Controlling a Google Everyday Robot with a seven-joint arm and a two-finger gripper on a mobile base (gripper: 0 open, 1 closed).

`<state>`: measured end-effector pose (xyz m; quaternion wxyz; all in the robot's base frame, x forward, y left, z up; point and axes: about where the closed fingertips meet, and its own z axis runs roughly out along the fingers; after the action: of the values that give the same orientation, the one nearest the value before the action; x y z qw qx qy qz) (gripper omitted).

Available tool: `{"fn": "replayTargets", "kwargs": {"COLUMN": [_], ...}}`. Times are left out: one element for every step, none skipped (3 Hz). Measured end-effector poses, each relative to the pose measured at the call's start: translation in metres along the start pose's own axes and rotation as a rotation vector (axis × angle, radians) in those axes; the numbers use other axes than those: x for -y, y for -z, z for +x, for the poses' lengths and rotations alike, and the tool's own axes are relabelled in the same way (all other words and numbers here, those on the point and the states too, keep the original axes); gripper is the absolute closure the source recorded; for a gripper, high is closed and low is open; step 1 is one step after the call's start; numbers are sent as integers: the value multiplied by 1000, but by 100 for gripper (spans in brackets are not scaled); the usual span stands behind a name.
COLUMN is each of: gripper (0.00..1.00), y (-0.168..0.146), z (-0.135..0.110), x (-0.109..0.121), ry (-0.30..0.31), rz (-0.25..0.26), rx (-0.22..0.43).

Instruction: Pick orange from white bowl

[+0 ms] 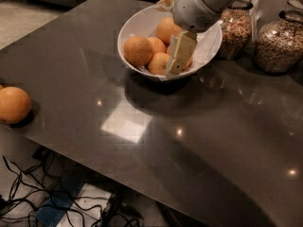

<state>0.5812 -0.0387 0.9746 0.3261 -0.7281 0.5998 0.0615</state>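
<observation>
end effector (pixel 179 56): held above white bowl (pixel 140 21), right of centre, in front of smaller oranges (pixel 158 63); grip state cannot be told | orange (pixel 138 50): left side of pile in white bowl, apart from end effector | white bowl: far part of surface (pixel 142 141), left of jars (pixel 279 41) | lone orange (pixel 14 104): near left edge of surface

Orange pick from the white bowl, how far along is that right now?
Done: the gripper is at the white bowl, low over its right side. In hand: lining up a grasp; I can't tell whether it grips anything yet. Left: the orange sits in the bowl, unlifted, so gripping it and lifting it out remain.
</observation>
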Motion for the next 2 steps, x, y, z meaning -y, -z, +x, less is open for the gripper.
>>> {"fn": "replayTargets", "kwargs": {"gripper": [0,0], "y": [-14,-27], "z": [-9,-10], "x": [24,43], "ry": [24,35], "rz": [21,15], "rx": [67,77]}}
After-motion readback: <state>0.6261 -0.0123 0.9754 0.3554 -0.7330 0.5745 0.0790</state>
